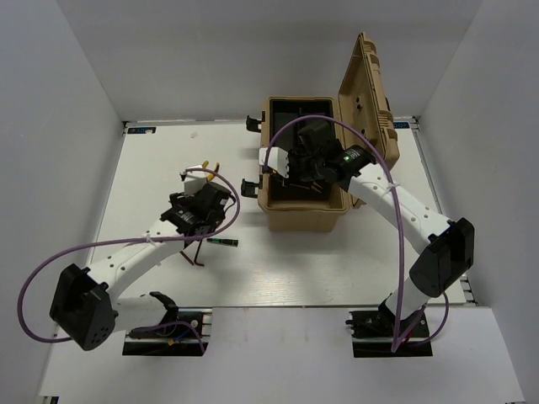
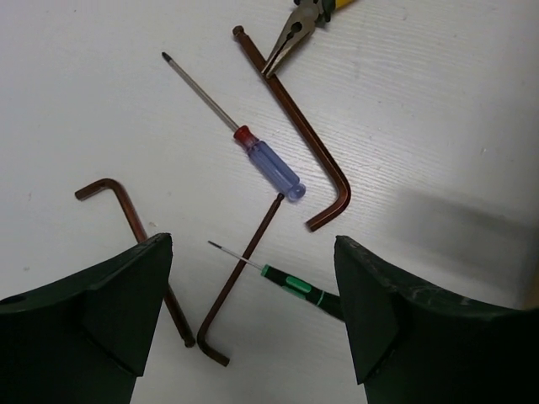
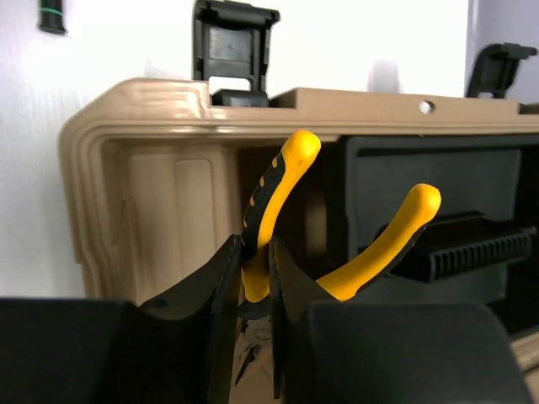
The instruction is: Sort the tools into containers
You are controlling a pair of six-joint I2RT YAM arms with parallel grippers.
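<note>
My left gripper (image 2: 253, 257) is open and hovers above the table over a cluster of tools: a blue-red screwdriver (image 2: 268, 160), three reddish hex keys (image 2: 303, 135) (image 2: 126, 210) (image 2: 244, 269) and a black-green stick tool (image 2: 290, 282) that lies between the jaws. The nose of a yellow-handled pliers (image 2: 293, 35) shows at the top. My right gripper (image 3: 255, 278) is shut on one handle of the other yellow-and-black pliers (image 3: 274, 194) and holds it inside the open tan box (image 3: 126, 177). In the top view the left gripper (image 1: 198, 210) is left of the box (image 1: 303, 215), and the right gripper (image 1: 305, 160) is over it.
The box lid (image 1: 370, 93) stands open at the back right. Black latches (image 1: 251, 124) stick out on the box's left side. A black tray (image 3: 472, 244) sits inside the box. White walls enclose the table.
</note>
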